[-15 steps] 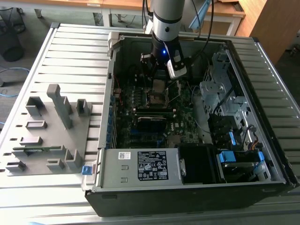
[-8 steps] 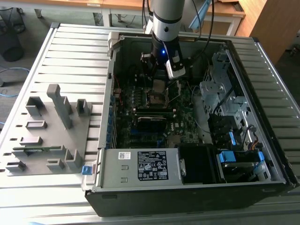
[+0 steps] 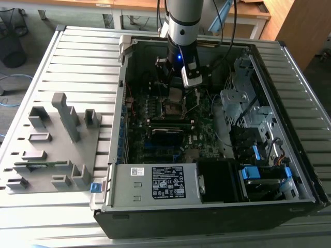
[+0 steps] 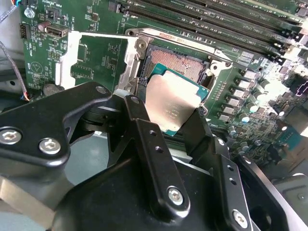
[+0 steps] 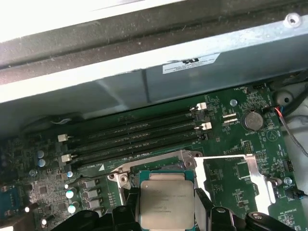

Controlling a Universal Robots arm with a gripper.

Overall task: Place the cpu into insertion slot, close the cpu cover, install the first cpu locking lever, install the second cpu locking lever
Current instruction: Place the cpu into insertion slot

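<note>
Gripper point(image 4: 168, 114) clenched on cpu point(image 4: 174, 100) edges, over insertion slot point(image 4: 179, 60); cpu cover point(image 4: 66, 57) swung clear.

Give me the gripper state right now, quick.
Gripper: closed on the cpu, holding it over the insertion slot; the cpu cover is flipped open.

Open computer case point(image 3: 207, 212) on slatted table point(image 3: 77, 57); grey rack point(image 3: 66, 120) beside.

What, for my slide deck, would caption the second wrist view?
Fingers hold the cpu tilted over the open insertion slot, cpu cover swung open beside it.
</note>
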